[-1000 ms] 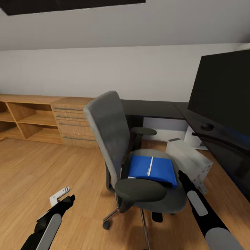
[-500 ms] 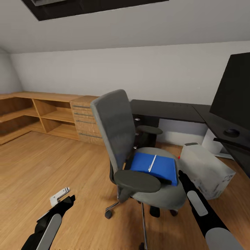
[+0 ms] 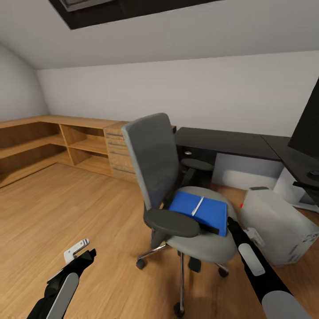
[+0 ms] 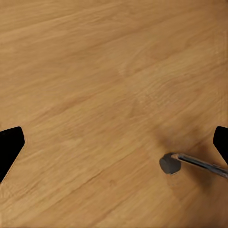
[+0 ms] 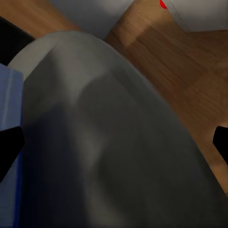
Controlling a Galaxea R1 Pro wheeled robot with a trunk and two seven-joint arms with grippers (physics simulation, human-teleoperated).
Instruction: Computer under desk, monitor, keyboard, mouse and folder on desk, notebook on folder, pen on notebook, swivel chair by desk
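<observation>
Head view: folder and pen lie on the swivel chair seat, both grippers empty

Head view has the swivel chair [image 3: 177, 195] standing on the light wood floor [image 3: 66, 204], apart from the desk [image 3: 226, 141], whose glossy black top runs along the pale wall behind it and turns toward the right edge. On the grey seat lies the blue folder [image 3: 201, 212], flat, with the pen [image 3: 197, 206] resting across its top. A sliver of the monitor [image 3: 310, 128] shows at the right edge, standing on the desk. The computer [image 3: 277, 228], a light grey tower, sits on the floor to the right of the chair, out from under the desk. A light-wood drawer chest [image 3: 118, 155] and open shelving [image 3: 66, 141] line the wall at left.

The right gripper [image 3: 230, 222] hangs at the seat's front right edge, just beside the folder's corner. In the right wrist view its dark fingertips [image 5: 9, 145] stand wide apart with only the grey seat and a strip of blue folder [image 5: 7, 118] between them, holding nothing.

The left gripper [image 3: 86, 253] is low at the left, well apart from the chair. In the left wrist view its fingertips [image 4: 9, 145] are spread wide over bare floor, empty; a castor [image 4: 169, 164] on a chrome leg of the chair base shows near one fingertip
</observation>
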